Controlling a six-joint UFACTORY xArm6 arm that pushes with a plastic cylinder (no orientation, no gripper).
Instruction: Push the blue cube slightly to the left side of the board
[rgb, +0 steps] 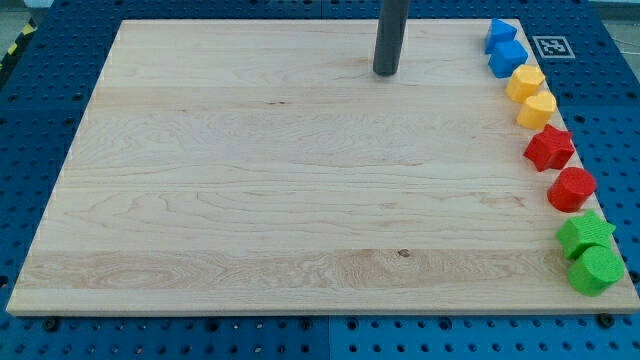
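Tip (386, 72) rests well left of blue cube (508, 59); no fingers, no legible writing.

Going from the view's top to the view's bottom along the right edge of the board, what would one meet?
Blue block → blue cube → yellow block → yellow heart → red star → red cylinder → green star → green cylinder.

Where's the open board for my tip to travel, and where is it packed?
Bare wood runs from the wooden board's left edge to the block column, below my tip. Crowded along the right edge: blue cube, yellow blocks, red star, green blocks.
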